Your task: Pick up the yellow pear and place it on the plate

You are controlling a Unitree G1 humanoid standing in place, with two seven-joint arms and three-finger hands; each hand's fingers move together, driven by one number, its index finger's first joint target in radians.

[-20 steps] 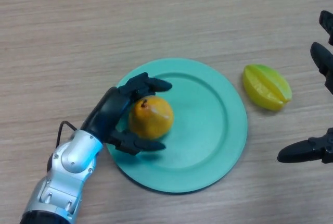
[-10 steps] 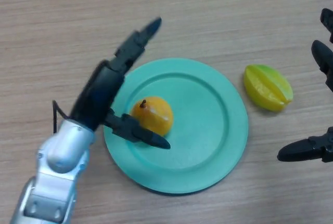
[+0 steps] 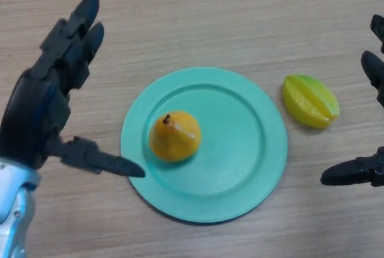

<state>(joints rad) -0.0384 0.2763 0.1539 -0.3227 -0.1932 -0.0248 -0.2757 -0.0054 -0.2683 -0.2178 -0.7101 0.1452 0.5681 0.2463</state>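
Now smooth rounded yellow pear [image 3: 174,136] upright on glossy round plate [image 3: 252,150], left hand [image 3: 42,108] spread apart.

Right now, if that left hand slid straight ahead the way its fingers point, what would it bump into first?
Probably nothing: the left hand points up-right across bare table, passing beside the plate; it is well above the tabletop.

1. The right hand [image 3: 359,173] is cut off by the picture's right edge: only its thumb and the ends of two fingers [image 3: 373,66] show, while the palm lies out of view.
2. The left hand [image 3: 37,109] runs out at the left edge; its wrist and arm show only as a sliver at the bottom left corner.
3. The yellow pear [image 3: 174,136] hides the part of the plate [image 3: 240,144] beneath it.
4. The surface [image 3: 210,12] runs past every edge.
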